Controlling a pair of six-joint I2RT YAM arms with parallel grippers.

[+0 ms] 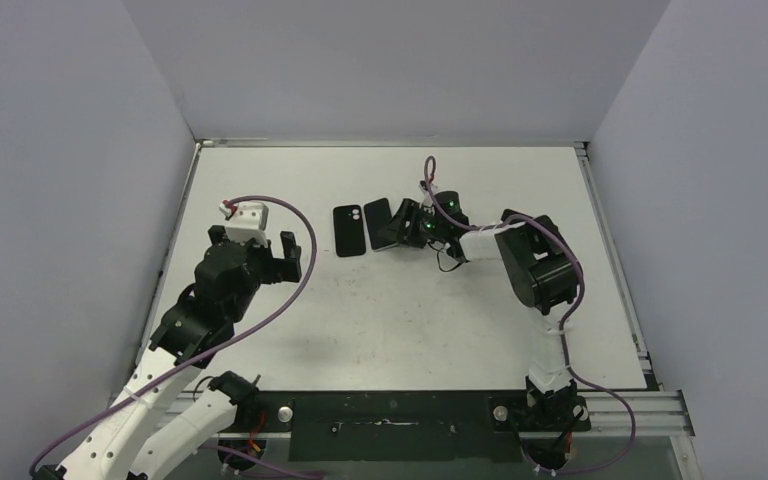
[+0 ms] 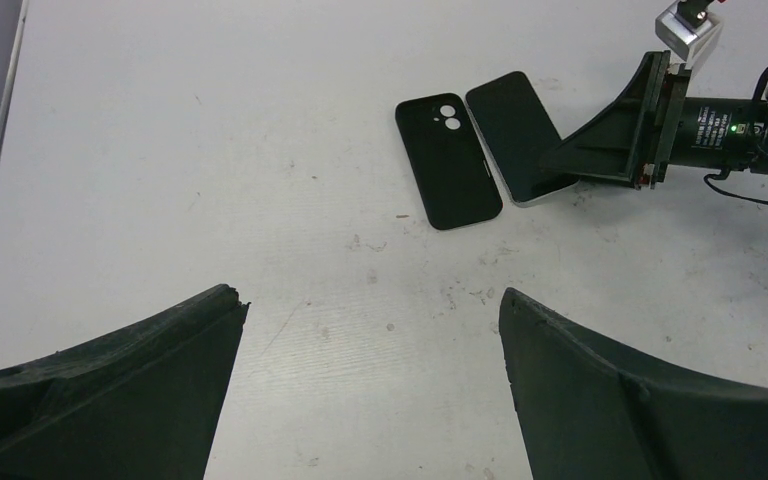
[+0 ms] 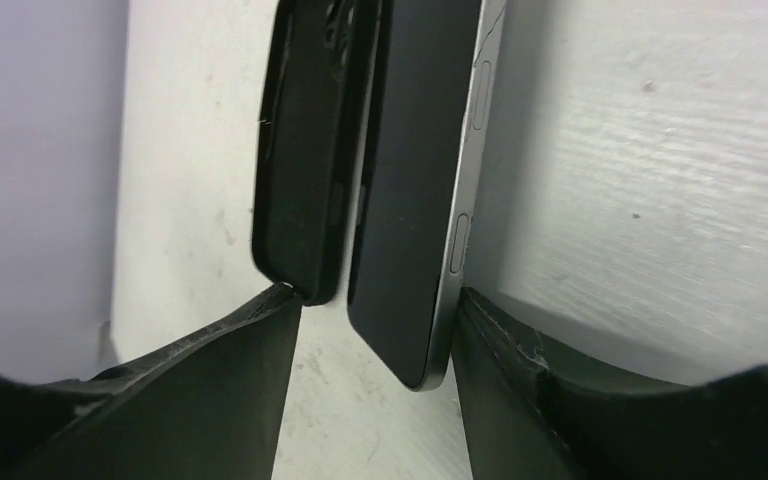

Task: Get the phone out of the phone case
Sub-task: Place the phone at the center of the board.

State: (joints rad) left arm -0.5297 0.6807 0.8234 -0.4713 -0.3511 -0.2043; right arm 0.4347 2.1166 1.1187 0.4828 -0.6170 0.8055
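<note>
The right gripper [image 3: 375,295] is straddling one end of the phone [image 3: 410,180] with its fingers spread, not clamping. The phone's long axis is running straight away between them, and the empty phone case [image 3: 305,150] is lying just outside one finger. The left gripper [image 2: 372,297] is hanging released, with both things well ahead of it.

Even, bright light (soft shadows), close-ups blurred
</note>
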